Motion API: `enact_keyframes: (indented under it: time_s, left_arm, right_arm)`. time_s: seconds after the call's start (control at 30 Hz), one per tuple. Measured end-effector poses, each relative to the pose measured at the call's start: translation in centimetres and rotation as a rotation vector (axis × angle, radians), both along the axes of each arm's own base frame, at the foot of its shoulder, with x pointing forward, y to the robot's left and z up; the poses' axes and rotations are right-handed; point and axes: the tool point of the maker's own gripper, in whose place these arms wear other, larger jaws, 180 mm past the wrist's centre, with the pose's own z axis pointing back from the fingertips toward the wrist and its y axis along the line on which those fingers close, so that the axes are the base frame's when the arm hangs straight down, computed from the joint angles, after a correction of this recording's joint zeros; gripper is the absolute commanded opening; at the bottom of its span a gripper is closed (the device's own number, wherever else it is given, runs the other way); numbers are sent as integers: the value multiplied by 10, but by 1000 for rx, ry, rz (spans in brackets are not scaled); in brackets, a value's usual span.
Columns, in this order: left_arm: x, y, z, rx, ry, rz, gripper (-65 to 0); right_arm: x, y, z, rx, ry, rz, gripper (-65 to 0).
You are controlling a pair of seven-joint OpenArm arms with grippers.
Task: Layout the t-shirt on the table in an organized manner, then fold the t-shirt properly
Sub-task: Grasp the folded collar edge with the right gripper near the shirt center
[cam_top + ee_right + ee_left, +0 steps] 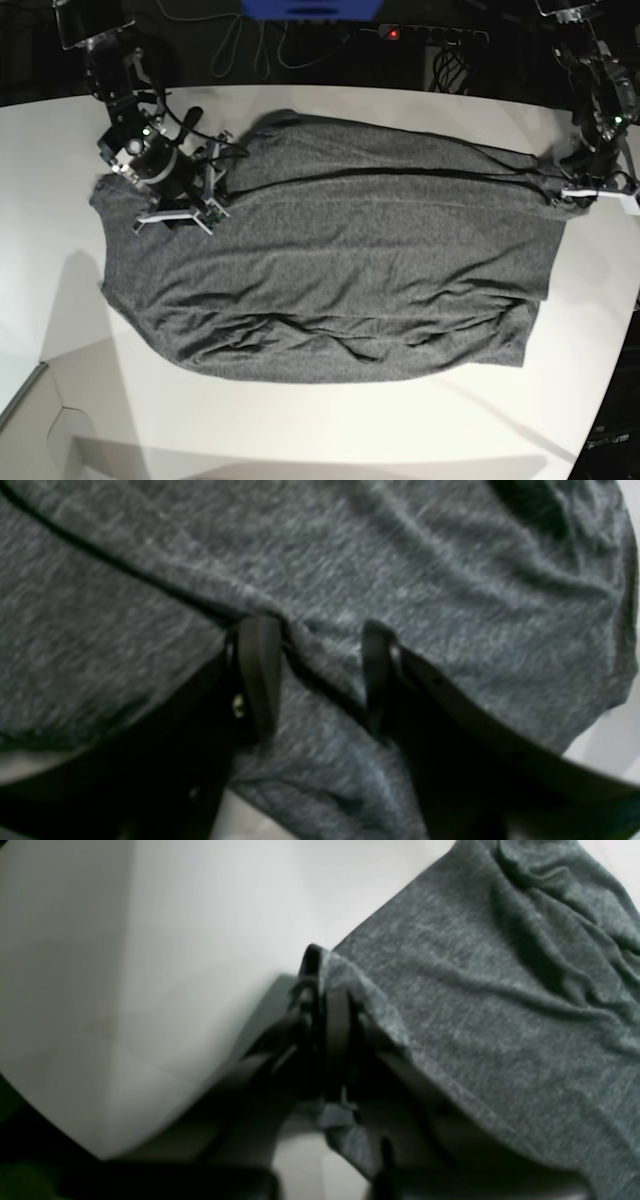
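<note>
The dark grey t-shirt [350, 270] lies spread across the white table [300, 420], with a long dark fold line along its upper part. At the shirt's left end my right gripper [213, 183] hovers over the cloth. In the right wrist view this gripper [317, 625] is open, its fingers [257, 670] above the t-shirt [350, 555] with a ridge of fabric between them. My left gripper [558, 193] is at the shirt's far right edge. In the left wrist view that gripper [322, 975] is shut on the edge of the t-shirt [500, 1015], lifted slightly off the table [150, 940].
Cables and a power strip [430, 35] run behind the table's back edge. The table ends in an angled edge at the lower left [40, 400] and a curved edge at the lower right [600, 400]. Bare tabletop lies in front of the shirt.
</note>
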Motion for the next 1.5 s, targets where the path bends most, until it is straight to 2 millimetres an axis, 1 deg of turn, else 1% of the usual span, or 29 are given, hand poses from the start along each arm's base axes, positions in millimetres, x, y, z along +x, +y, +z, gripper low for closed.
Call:
enact_keyframes:
  time_s: [0.13, 0.17, 0.23, 0.37, 0.5, 0.6, 0.77, 0.9, 1.1, 1.2, 1.3, 1.33, 1.37, 1.5]
  left_arm:
    - [0, 0, 0, 0, 0, 0, -648]
    - [0, 0, 0, 0, 0, 0, -648]
    - [0, 0, 0, 0, 0, 0, -648]
    - [0, 0, 0, 0, 1, 0, -648]
    - [0, 0, 0, 0, 0, 0, -648]
    - [0, 0, 0, 0, -1, 0, -648]
    - [0, 0, 0, 0, 0, 0, -648]
    - [0, 0, 0, 0, 0, 0, -648]
    - [0, 0, 0, 0, 0, 0, -648]
    - [0, 0, 0, 0, 0, 0, -648]
    - [0, 0, 0, 0, 0, 0, -648]
    - [0, 0, 0, 0, 0, 0, -648]
    - [0, 0, 0, 0, -1, 0, -648]
    - [0, 0, 0, 0, 0, 0, -648]
  right_arm:
    - [0, 0, -1, -1, 2, 0, -636]
    - [-1, -1, -2, 0, 7, -2, -650]
    - [-2, -3, -8, 0, 22, -7, -650]
    - [5, -5, -10, 2, 21, -18, -650]
    - [5, -5, -9, 2, 18, -19, -650]
    - [7, -5, -2, -14, 7, -12, -650]
    - [16, 4, 24, 6, -68, 11, -650]
    - [19, 8, 32, 12, -91, 16, -650]
    - [38, 7, 48, 11, -140, 13, -650]
    - [41, 7, 50, 10, -147, 13, -650]
    - [37, 8, 46, 9, -135, 18, -650]
    - [34, 9, 44, 9, -128, 22, -642]
    - [29, 10, 41, 10, -118, 24, -616]
    - [19, 11, 31, 10, -87, 26, -460]
